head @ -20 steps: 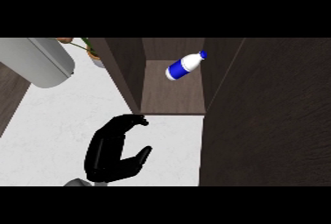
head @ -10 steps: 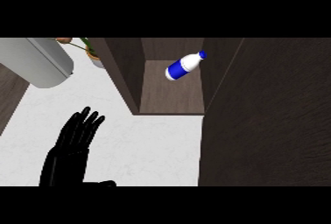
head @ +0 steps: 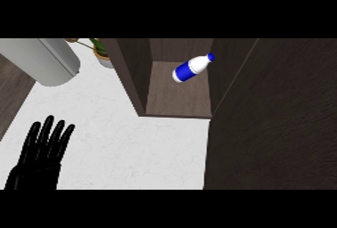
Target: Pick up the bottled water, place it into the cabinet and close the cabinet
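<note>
Withdrawing left hand (head: 34,169), cropped below

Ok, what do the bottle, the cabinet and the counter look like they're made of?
Bottled water: probably plastic, smooth white body with a blue label band and blue cap. Cabinet: dark brown wood or wood laminate, matte, faint grain. Counter: white stone, likely marble or an imitation, with faint grey veining.
</note>
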Available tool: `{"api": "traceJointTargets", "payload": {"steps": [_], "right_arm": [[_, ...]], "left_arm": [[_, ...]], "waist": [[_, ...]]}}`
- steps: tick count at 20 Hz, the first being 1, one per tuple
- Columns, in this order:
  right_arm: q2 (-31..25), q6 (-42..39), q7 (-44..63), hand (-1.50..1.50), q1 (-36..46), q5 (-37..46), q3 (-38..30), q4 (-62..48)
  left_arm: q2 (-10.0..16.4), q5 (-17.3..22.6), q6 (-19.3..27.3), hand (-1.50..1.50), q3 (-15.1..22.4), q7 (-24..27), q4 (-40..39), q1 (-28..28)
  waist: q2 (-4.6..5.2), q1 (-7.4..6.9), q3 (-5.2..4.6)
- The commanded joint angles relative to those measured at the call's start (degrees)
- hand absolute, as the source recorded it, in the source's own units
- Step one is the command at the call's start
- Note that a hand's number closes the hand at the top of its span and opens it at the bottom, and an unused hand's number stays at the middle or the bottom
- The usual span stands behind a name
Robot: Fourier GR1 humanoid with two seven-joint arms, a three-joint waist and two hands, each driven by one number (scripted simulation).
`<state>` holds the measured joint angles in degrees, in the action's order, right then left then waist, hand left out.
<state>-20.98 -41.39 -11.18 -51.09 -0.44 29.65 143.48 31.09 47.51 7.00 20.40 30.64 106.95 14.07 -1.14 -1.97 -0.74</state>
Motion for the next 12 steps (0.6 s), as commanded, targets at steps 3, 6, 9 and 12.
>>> {"api": "traceJointTargets", "payload": {"steps": [3, 6, 9, 12], "right_arm": [[0.2, 1.4, 8.3, 1.50, 0.0, 6.8, 12.7, 7.9], [2.6, 4.2, 7.5, 1.50, 0.5, 3.0, 15.1, 6.8], [3.3, 5.5, 7.3, 1.50, 2.4, 2.7, 16.5, 3.8], [1.7, 5.4, 9.1, 1.50, 5.0, 2.9, 16.7, 3.6]], "left_arm": [[3.8, 2.9, -4.3, -1.50, -3.6, 0.6, 2.4, 4.9], [5.1, 3.9, -7.7, -1.50, -4.2, 0.9, 2.5, 6.7], [6.3, 4.9, -8.9, -1.50, -5.7, 0.7, 3.4, 6.9], [6.8, 4.5, -10.4, -1.50, -5.4, 0.8, 2.4, 6.9]], "waist": [[0.26, -1.29, -0.15], [1.04, -3.03, -0.16], [1.33, -4.35, -0.15], [1.79, -4.90, -0.18]]}}
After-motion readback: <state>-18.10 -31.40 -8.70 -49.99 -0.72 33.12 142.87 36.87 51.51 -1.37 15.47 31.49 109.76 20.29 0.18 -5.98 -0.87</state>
